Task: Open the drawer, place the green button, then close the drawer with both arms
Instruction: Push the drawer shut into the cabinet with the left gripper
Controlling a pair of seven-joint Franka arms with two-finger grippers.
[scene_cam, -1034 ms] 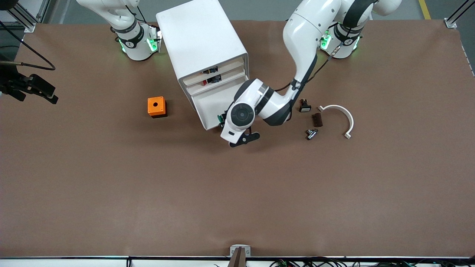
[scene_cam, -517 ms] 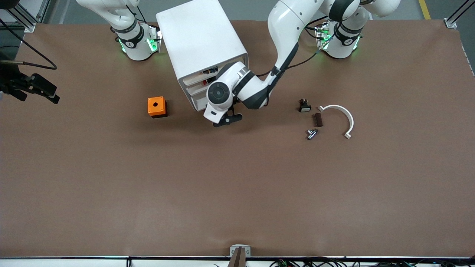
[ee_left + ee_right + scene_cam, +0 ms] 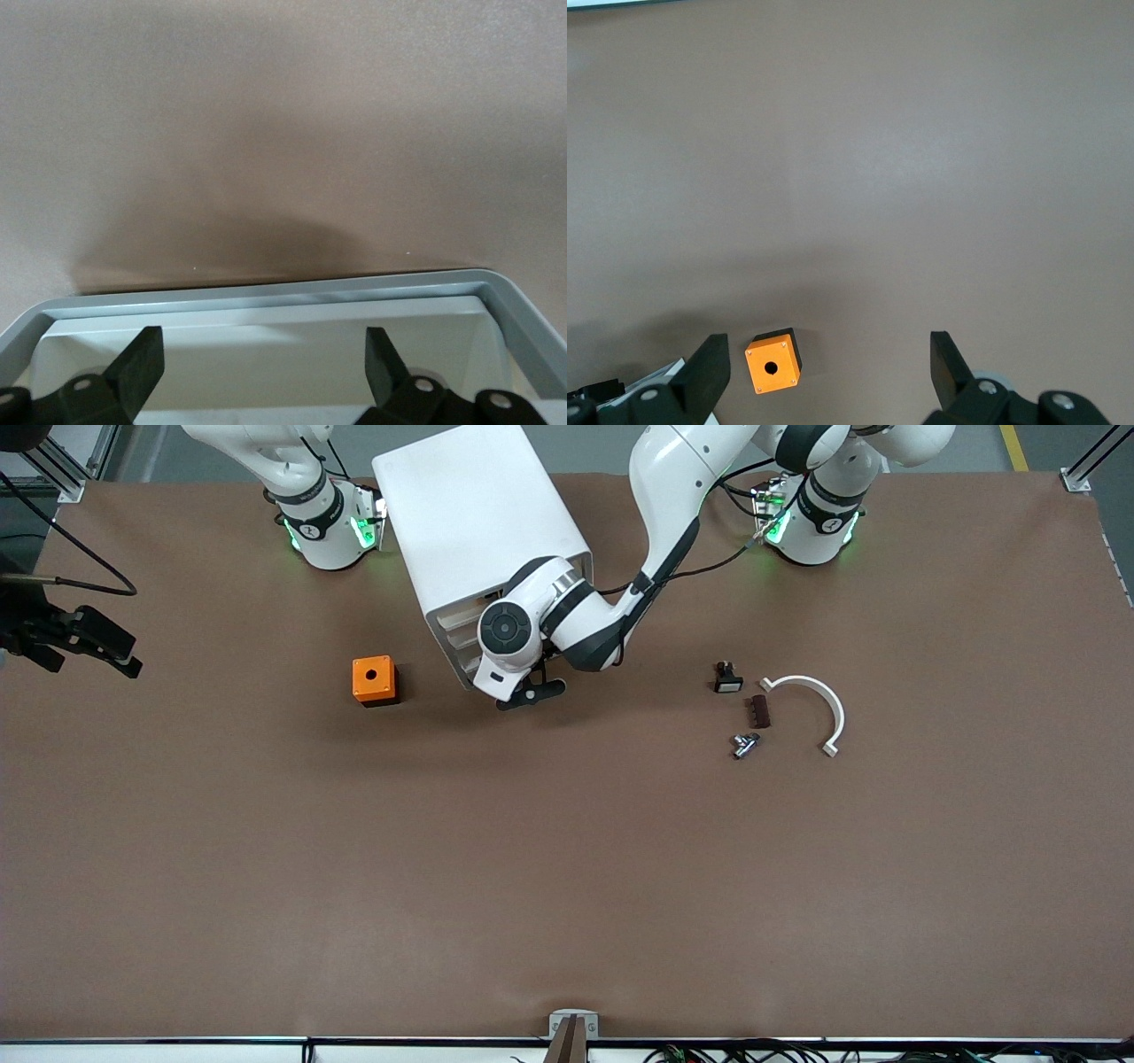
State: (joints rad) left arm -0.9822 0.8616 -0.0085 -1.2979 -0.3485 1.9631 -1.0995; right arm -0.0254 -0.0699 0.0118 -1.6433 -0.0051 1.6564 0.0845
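Note:
The white cabinet (image 3: 478, 522) stands between the two arm bases, its front turned toward the front camera. My left gripper (image 3: 530, 693) is at that front, low down, and the hand covers most of the drawer there. In the left wrist view the drawer's (image 3: 266, 294) rim runs just past the left gripper (image 3: 263, 350), which is open with nothing between its fingers and reaches into the white tray. The button is hidden. My right gripper (image 3: 828, 341) hangs open and empty, high over the table at the right arm's end.
An orange cube (image 3: 374, 680) with a round hole sits beside the cabinet; it also shows far below the right gripper, orange cube (image 3: 772, 367). Toward the left arm's end lie a black switch (image 3: 727, 678), a brown piece (image 3: 759, 711), a metal part (image 3: 744, 744) and a white curved strip (image 3: 819, 704).
The left arm has moved toward the cabinet and pushed the long pulled-out drawer back in. The green button that showed in the tray is out of sight. The right arm barely moved.

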